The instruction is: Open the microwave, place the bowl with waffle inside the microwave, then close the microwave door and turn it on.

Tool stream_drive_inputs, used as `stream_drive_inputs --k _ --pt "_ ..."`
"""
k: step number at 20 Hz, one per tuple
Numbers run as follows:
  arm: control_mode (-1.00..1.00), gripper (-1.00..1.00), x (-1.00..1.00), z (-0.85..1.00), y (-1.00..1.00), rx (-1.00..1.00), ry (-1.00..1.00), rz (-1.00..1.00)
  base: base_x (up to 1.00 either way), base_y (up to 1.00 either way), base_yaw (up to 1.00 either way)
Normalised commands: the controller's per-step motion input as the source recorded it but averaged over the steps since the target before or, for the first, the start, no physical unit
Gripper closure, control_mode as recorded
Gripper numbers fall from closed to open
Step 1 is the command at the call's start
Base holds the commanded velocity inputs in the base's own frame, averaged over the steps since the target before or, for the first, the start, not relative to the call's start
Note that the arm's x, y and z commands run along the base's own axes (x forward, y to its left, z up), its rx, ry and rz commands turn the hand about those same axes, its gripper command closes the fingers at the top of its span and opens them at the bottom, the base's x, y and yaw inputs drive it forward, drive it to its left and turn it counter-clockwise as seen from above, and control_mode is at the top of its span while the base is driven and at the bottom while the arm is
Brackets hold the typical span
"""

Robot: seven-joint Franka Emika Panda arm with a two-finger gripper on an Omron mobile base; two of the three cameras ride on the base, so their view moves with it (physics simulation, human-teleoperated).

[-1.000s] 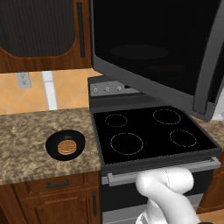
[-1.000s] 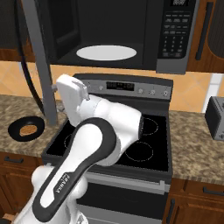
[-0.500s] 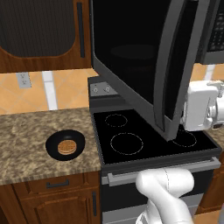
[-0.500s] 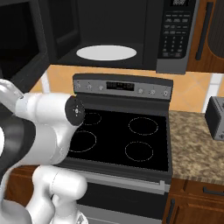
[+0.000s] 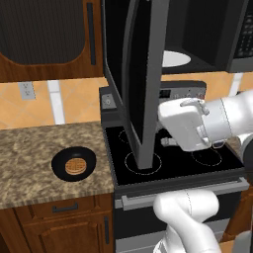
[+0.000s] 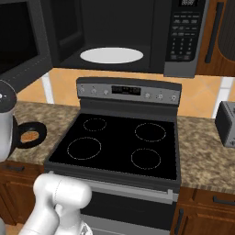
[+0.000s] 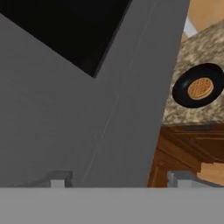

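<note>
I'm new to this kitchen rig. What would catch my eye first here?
The microwave door swung out over the stove, leaving the white turntable bare inside. Next, the white arm pressed close behind that door. Off left on the counter sits a black bowl holding a waffle.
</note>
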Motion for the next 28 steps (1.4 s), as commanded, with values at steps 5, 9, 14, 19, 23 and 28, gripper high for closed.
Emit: stream_drive_inputs --k 5,9,14,19,23,28 --pt "-1.0 -1.0 -0.1 0.0 -0.49 0.09 -0.18 -0.06 0.0 0.0 0.0" --pt "-1.0 -1.0 0.24 -0.01 -0.96 0.05 -0.08 -0.19 0.0 0.0 0.0" --pt "-1.0 -1.0 0.94 -0.06 -0.74 -0.02 0.07 -0.25 0.0 0.0 0.0" --pt "-1.0 -1.0 0.86 -0.17 -0.62 -0.04 0.22 -0.1 0.0 0.0 0.0" --pt "-1.0 -1.0 0.56 -0.68 -0.09 -0.13 0.05 0.0 0.0 0.0 0.0" --pt "-1.0 -1.0 0.39 -0.9 0.25 -0.17 0.0 0.06 0.0 0.0 0.0"
